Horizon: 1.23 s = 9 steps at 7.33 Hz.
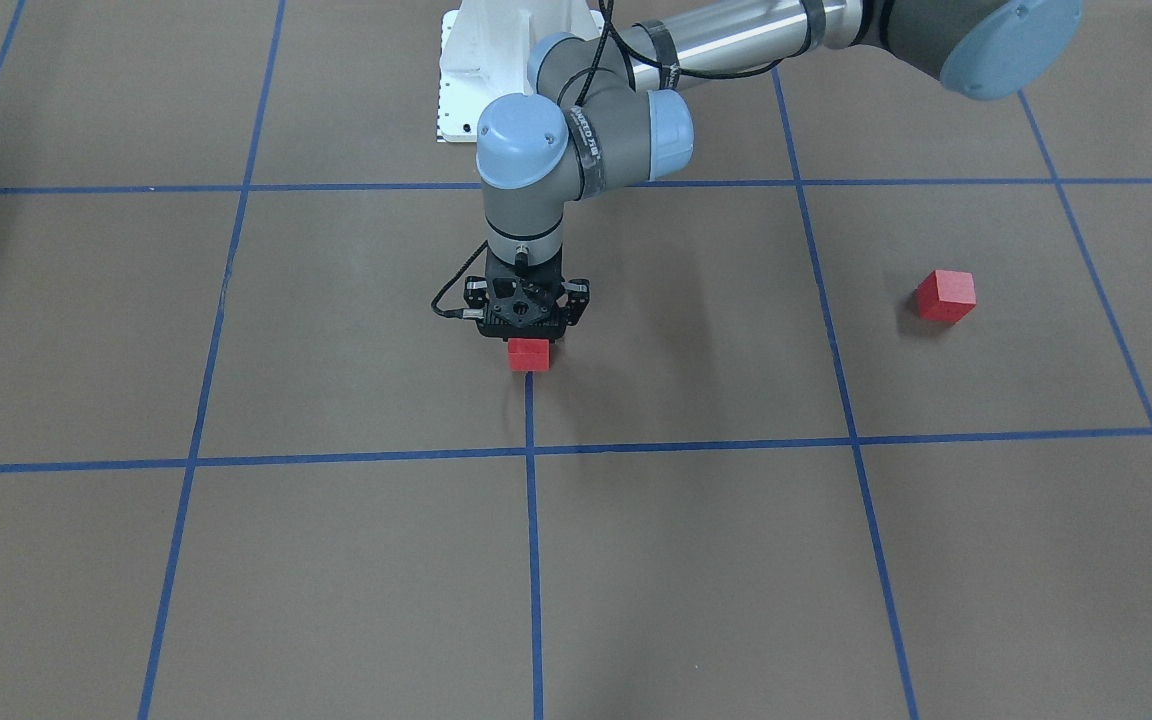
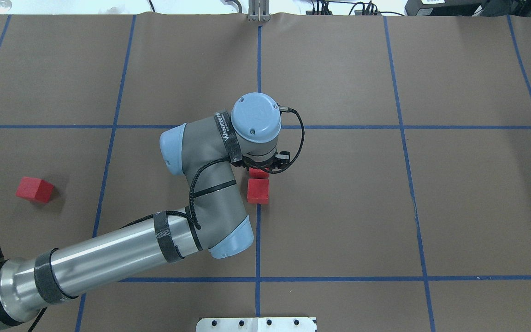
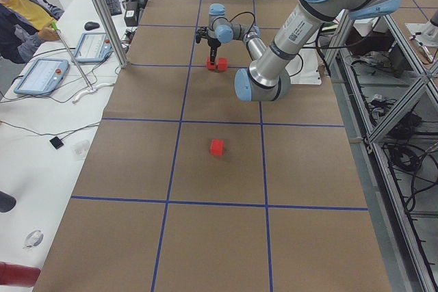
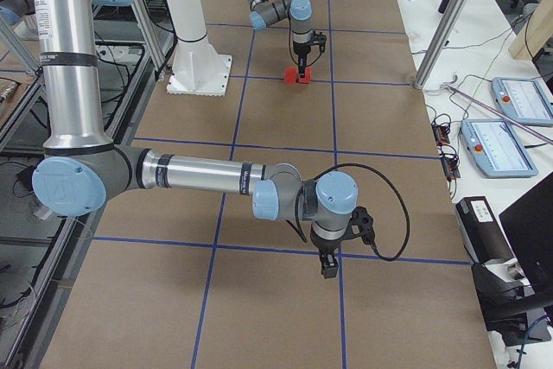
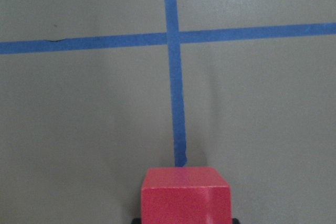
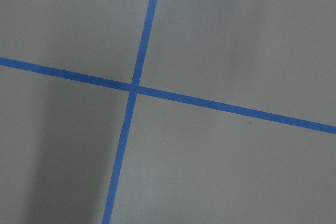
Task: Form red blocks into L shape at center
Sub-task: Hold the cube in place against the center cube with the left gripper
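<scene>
Brown worktop (image 1: 336, 580) gridded in blue tape; just on the robot's side of a tape crossing (image 1: 530, 450), the left fingers (image 4: 301, 63) are closed on a red block (image 1: 528, 355). Second red block (image 2: 258, 190) sits just beside it, farther from the crossing. Third red block (image 1: 945, 296) lies well off toward the robot's left. Right fingers (image 4: 328, 270) hang far from the crossing; open or closed, cannot tell
</scene>
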Motion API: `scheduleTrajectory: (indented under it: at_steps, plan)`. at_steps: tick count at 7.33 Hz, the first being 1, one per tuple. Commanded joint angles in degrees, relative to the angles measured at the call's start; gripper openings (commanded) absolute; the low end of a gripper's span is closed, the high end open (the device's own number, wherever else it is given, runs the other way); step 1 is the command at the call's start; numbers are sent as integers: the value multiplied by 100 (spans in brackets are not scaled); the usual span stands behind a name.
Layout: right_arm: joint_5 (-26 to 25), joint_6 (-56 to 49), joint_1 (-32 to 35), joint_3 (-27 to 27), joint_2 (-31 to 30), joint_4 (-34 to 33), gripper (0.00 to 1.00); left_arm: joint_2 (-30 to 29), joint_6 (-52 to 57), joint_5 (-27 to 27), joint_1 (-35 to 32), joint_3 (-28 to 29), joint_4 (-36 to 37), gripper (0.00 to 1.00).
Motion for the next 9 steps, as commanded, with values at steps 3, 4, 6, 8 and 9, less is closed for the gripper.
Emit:
scheduleTrajectory:
  at_steps: [3,4,6,8,9]
  plan:
    - [0,-9,0,-9,0,0,100,7,8,-188,14,-7,6,0]
    - [0,-9,0,-9,0,0,100,7,8,-249,14,-7,49,0]
    - [0,-9,0,-9,0,0,100,-1,8,-302,23,-7,76,0]
    - [0,-9,0,-9,-8,0,100,-1,8,-302,23,-7,76,0]
    - [0,-9,0,-9,-9,-9,100,7,8,-302,23,-7,76,0]
